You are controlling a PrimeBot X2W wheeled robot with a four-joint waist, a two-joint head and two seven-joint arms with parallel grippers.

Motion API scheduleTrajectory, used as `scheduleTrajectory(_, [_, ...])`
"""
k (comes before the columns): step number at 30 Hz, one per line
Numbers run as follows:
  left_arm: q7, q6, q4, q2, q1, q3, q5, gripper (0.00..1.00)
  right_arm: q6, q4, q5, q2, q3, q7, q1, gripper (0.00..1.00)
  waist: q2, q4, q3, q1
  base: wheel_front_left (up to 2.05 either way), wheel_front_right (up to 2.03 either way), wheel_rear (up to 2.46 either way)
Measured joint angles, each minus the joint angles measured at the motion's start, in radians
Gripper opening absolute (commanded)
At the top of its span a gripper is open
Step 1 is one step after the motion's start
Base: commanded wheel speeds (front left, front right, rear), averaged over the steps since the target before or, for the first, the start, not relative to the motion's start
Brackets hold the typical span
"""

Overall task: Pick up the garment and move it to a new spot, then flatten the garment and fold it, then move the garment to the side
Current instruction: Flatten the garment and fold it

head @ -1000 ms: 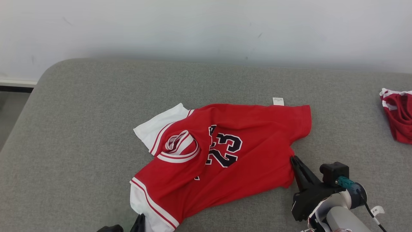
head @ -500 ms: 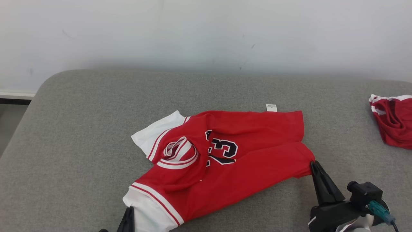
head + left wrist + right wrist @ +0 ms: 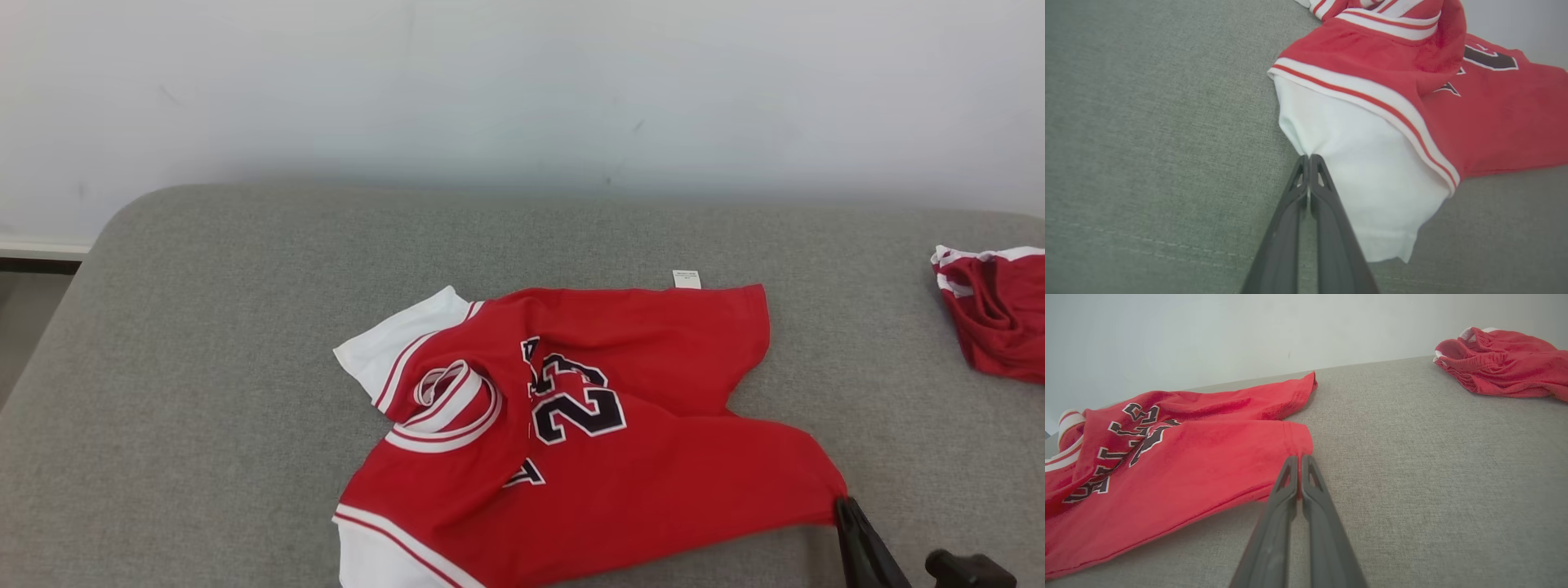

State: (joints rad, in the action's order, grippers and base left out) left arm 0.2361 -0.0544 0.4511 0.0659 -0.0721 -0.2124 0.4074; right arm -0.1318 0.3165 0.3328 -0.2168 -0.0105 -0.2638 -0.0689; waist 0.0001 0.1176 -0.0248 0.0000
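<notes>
**Flattening in hand, two corners held**

The left gripper is pinched shut on the white sleeve at the near left. The right gripper is pinched shut on the hem corner at the near right. Between them the jersey lies rumpled on the grey cushion, its collar slumped. The flattening step is judged to be in hand. Next, the held corners are to be let go, and the grippers are then to close again.

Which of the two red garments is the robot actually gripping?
The number 23 jersey in the middle: the left gripper pinches its white sleeve, the right gripper its red hem corner. The crumpled red garment at the far right lies untouched.
</notes>
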Motion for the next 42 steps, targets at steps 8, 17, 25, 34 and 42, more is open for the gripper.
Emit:
scheduleTrajectory(8, [0.019, 0.007, 0.012, 0.002, -0.004, 0.026, 0.006, 1.00, 0.000, 0.010, -0.008, 0.014, -0.035, 0.000, -0.036, 1.00, 0.0000, -0.009, 0.025, 0.0000, 0.00, 0.00, 0.00])
scheduleTrajectory(17, [0.016, 0.009, -0.004, 0.037, -0.006, 0.056, -0.003, 1.00, 0.000, 0.047, -0.007, -0.007, -0.025, 0.000, -0.042, 1.00, 0.0000, -0.010, 0.027, 0.0000, 0.00, 0.00, 0.00])
scheduleTrajectory(25, [-0.010, -0.017, 0.087, 0.042, 0.021, 0.027, 0.001, 1.00, 0.000, 0.124, 0.009, -0.011, 0.015, 0.000, -0.021, 1.00, 0.0000, -0.010, 0.013, 0.0000, 0.00, 0.00, 0.00])
scheduleTrajectory(34, [-0.009, -0.035, 0.180, 0.030, 0.089, -0.006, 0.008, 1.00, 0.000, 0.231, 0.011, -0.014, 0.073, 0.000, 0.036, 1.00, 0.0000, -0.017, 0.001, 0.0000, 0.00, 0.00, 0.00])
scheduleTrajectory(42, [-0.018, -0.051, 0.269, 0.016, 0.137, -0.046, 0.035, 0.44, 0.000, 0.327, 0.031, -0.004, 0.125, 0.007, 0.098, 0.44, -0.0001, -0.017, -0.002, 0.0000, 0.00, 0.00, 0.00])
